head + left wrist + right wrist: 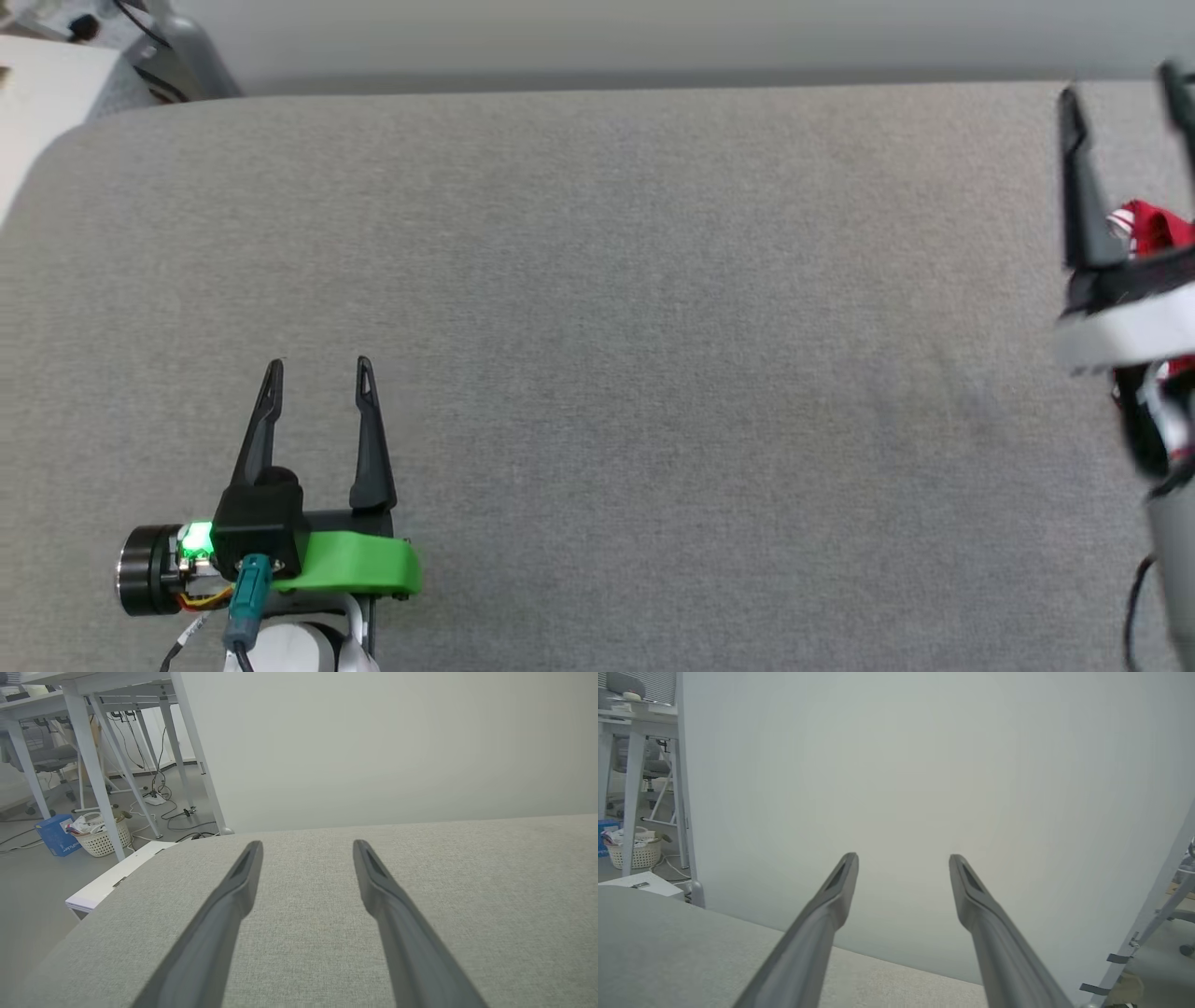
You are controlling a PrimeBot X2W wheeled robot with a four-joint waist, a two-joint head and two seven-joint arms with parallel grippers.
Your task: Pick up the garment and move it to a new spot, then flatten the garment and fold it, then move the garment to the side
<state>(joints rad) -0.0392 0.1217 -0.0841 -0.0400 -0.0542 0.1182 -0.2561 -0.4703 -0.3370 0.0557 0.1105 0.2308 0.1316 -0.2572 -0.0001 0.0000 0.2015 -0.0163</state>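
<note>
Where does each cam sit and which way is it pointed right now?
Head: up high, looking down on the grey cushion; left gripper lower left, right gripper at the right edge, garment showing behind it.
Left wrist: low over the cushion, facing the wall; own open fingers.
Right wrist: near the cushion's edge, facing the same wall; own open fingers.
Shared: both wrist views catch the basket on the floor.

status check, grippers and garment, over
Left gripper open, empty, over grey surface. Right gripper open, empty. Garment at far right edge, mostly hidden behind right arm.
</note>
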